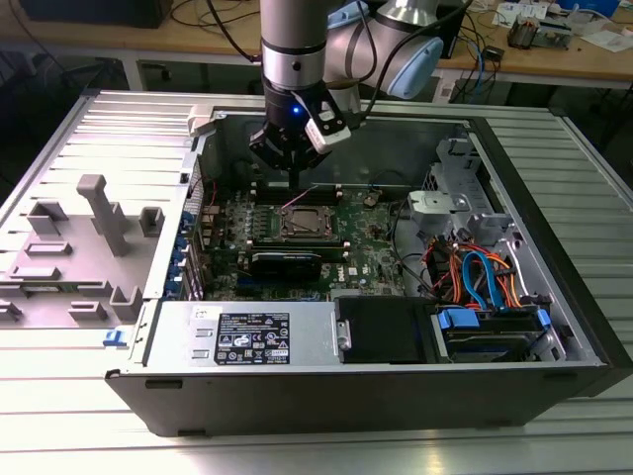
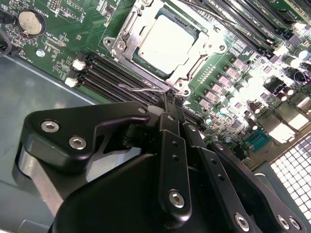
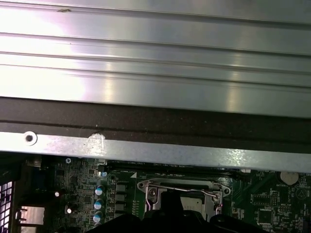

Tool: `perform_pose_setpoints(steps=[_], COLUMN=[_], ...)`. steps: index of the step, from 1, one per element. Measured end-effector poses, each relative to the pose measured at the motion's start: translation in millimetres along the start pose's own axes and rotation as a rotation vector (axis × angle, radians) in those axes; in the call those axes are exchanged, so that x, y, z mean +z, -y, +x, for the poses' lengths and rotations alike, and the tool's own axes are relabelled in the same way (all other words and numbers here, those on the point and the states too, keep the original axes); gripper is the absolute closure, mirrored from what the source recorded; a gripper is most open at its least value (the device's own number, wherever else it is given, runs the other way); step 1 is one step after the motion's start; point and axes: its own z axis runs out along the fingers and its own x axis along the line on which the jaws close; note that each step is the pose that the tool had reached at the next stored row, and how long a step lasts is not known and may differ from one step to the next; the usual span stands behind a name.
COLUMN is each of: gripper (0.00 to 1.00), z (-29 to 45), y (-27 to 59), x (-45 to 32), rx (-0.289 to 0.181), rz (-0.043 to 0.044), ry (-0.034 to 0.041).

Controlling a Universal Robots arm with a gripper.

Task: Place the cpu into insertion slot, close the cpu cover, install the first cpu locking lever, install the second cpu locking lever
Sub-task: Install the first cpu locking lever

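Ribbed metal table (image 1: 59, 416) carries an open computer case (image 1: 376, 391), with cluttered benches behind it. What I care about, the cpu (image 2: 167, 41), lies flat in its socket on the motherboard (image 2: 63, 34), silvery top up. The cpu cover (image 2: 125, 48) looks folded down around it, framing the lid. I judge the chip light, stiff and fragile on its underside, so it is best touched only by its edges. Seated as it is, it needs no lifting. Along the socket's side nearest my tool runs a thin wire locking lever (image 2: 141, 89). It looks springy and slippery, and is probably best taken at its bent end. My gripper (image 2: 167, 99) has its fingers drawn close together, tips right at that wire. I cannot tell whether they pinch it or merely press on it. Black memory slots (image 2: 112, 73) run just beside the socket, and the case walls stand farther out.
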Motion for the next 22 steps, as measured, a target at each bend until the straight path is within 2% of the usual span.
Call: perform_pose_setpoints(steps=[3, 6, 8, 9, 10, 14, 22], gripper=[0.88, 0.88, 0.88, 0.88, 0.88, 0.88, 0.88], z=[-0.8, -5.3, -5.8, -7.3, -10.2, -14.0, -21.9], y=[0.1, -0.2, -0.7, -0.7, -0.8, -4.8, -4.3], x=[1.5, 4.8, 5.4, 6.2, 7.2, 13.3, 16.5], rx=[0.000, 0.000, 0.000, -0.001, -0.014, -0.018, -0.018], rz=[0.0057, 0.0063, 0.0072, 0.0075, 0.0069, 0.0069, 0.0134], ry=[-0.0006, -0.0007, -0.0014, -0.0065, -0.0086, -0.0088, -0.0101])
